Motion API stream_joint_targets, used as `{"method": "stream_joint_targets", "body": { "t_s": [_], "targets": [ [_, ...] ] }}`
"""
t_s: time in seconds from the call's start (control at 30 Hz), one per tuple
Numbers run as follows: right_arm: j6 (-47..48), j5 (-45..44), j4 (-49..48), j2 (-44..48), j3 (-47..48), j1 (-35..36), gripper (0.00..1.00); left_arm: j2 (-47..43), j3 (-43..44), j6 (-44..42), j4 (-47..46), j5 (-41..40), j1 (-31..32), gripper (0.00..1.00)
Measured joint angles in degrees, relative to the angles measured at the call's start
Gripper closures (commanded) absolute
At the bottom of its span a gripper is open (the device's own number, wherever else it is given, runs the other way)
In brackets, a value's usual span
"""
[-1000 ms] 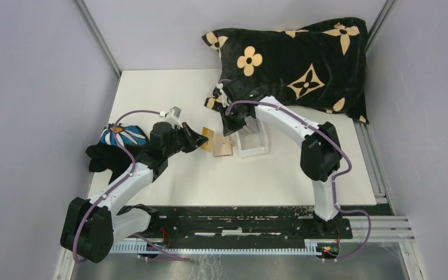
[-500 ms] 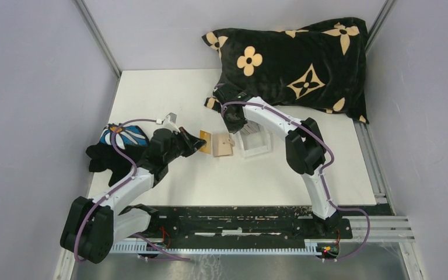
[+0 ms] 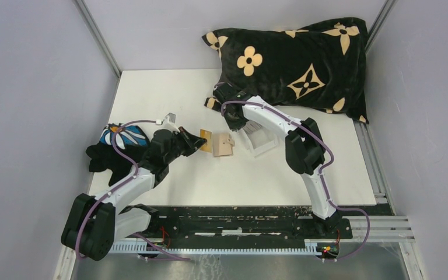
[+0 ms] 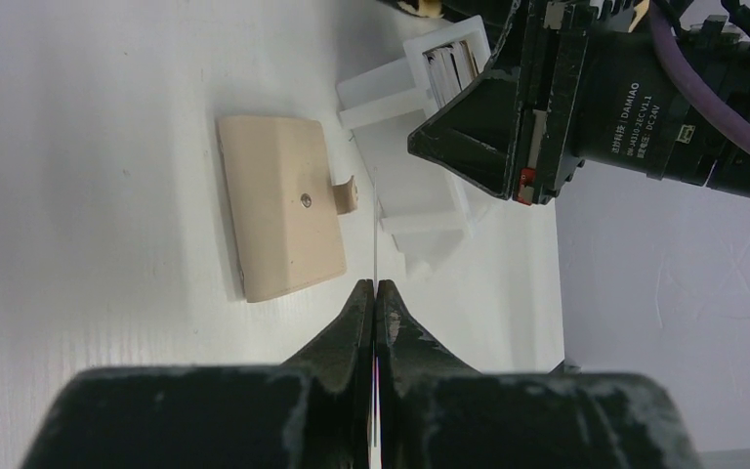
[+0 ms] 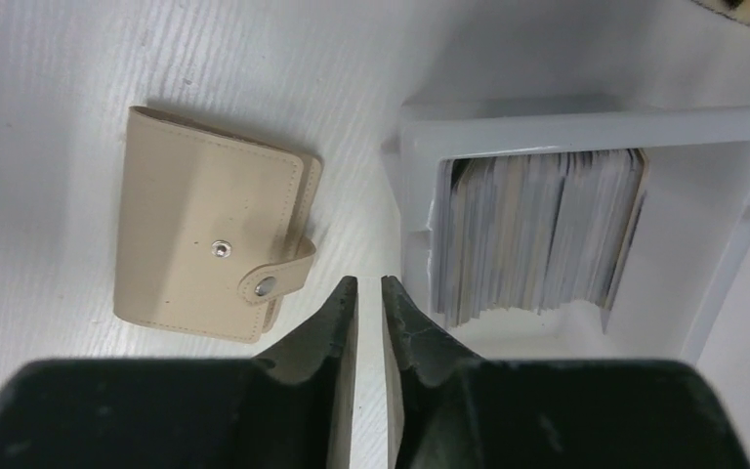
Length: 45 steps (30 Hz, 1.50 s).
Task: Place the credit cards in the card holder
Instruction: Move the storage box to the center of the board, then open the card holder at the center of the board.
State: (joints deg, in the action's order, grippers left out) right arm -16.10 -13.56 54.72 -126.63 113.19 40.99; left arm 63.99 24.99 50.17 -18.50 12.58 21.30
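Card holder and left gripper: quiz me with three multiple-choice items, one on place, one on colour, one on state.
1. Relative to the clear box, the card holder lies: A inside it; B beside it, to its left; C on top of it.
2. The card holder is: A blue; B black; C tan.
3. The left gripper is: A shut on a card; B wide open; C shut on the card holder.

Key: B, the right wrist view shows it beside the box; C, it looks tan in every view; A, a thin card edge sticks out of the closed gripper.
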Motion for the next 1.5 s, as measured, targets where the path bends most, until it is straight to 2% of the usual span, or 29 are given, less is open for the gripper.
{"method": "stream_joint_targets", "body": {
  "t_s": [0.1, 0.23, 0.47, 0.63, 0.9, 1.3, 1.43, 1.5],
  "targets": [
    [0.1, 2.2, -1.1, 0.2, -0.3, 0.0, 0.67, 0.0, -0.7, 0.9, -1.4, 0.0, 0.0, 0.97],
    [-1.0, 8.6, -4.1, 3.2, -4.6, -0.1, 0.62, 0.0, -2.4, 2.3, -3.4, 0.0, 0.0, 0.97],
    [-7.0, 20.0, -11.7, 13.5, -15.1, -0.4, 0.60, 0.0, -5.4, 6.0, -8.5, 0.0, 0.0, 0.97],
    [-14.5, 29.7, -21.7, 19.7, -24.4, -1.6, 0.59, 0.0, -8.1, 9.1, -13.5, 0.1, 0.0, 0.97],
    [-26.2, 40.7, -36.3, 20.6, -34.6, -3.9, 0.57, 1.5, -9.6, 13.6, -20.5, 1.2, -0.1, 0.97],
    [-36.5, 47.7, -50.0, 20.6, -38.8, -4.3, 0.57, 4.0, -10.0, 17.8, -26.2, 2.6, -0.2, 0.97],
    [-38.9, 48.9, -53.3, 20.6, -40.1, -4.3, 0.60, 5.2, -10.1, 19.1, -28.0, 2.8, -0.2, 0.97],
    [-40.3, 49.6, -55.4, 20.4, -41.0, -4.5, 0.67, 6.2, -10.1, 19.9, -29.2, 2.8, -0.4, 0.97]
  ]
}}
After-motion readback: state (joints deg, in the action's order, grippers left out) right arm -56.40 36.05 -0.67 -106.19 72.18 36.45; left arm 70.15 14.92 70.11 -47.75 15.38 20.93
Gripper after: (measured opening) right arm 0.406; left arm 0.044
